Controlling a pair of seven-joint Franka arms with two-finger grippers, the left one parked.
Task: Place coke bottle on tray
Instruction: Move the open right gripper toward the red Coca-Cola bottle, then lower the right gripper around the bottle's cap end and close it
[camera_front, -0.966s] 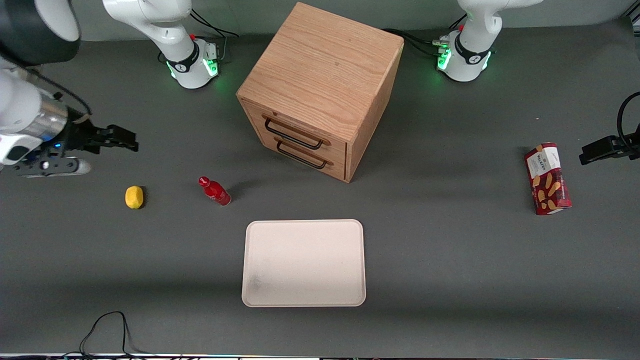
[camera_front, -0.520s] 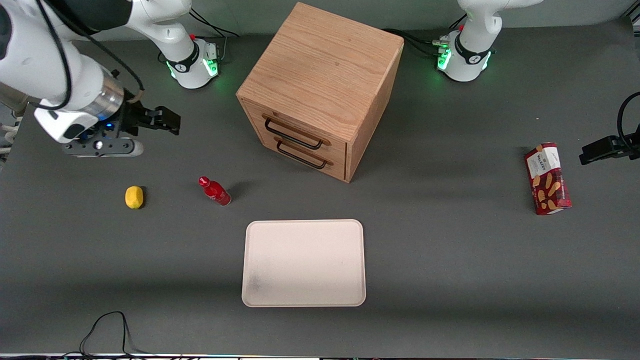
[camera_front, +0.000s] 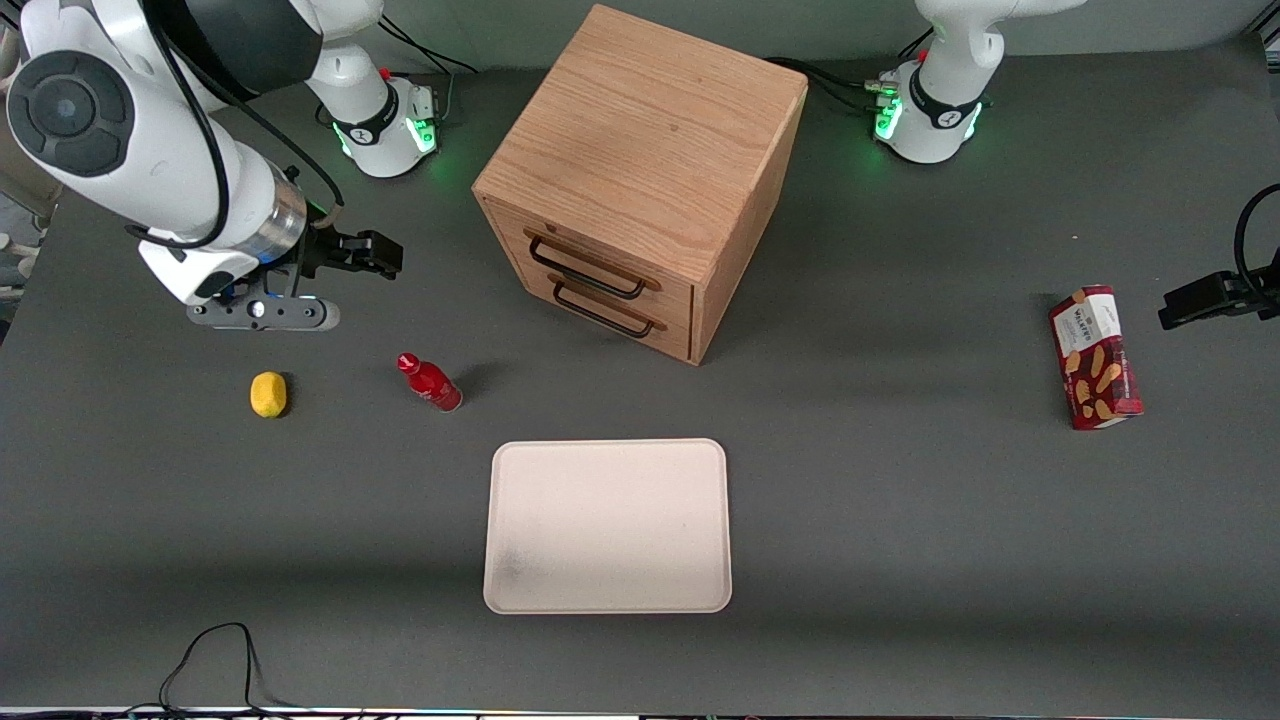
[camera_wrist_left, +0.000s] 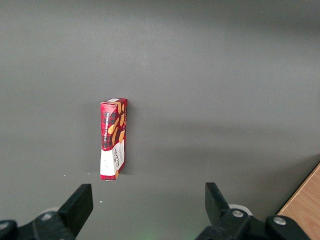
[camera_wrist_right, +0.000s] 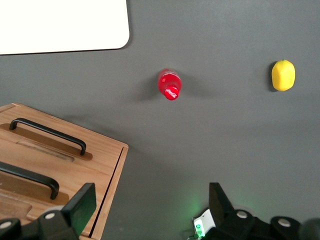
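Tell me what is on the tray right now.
Nothing lies on the tray; its whole surface shows. The coke bottle stands on the table beside it, and the hand is above the table, open.

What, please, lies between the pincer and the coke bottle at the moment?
Nothing: in the front view only bare table separates the open pincer, which hangs nearer to the camera, from the upright coke bottle. The right wrist view shows the same.

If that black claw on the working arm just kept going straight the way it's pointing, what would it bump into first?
Probably bare table. The gripper points down, open, high above it. The coke bottle stands slightly off that line, though depth is uncertain.
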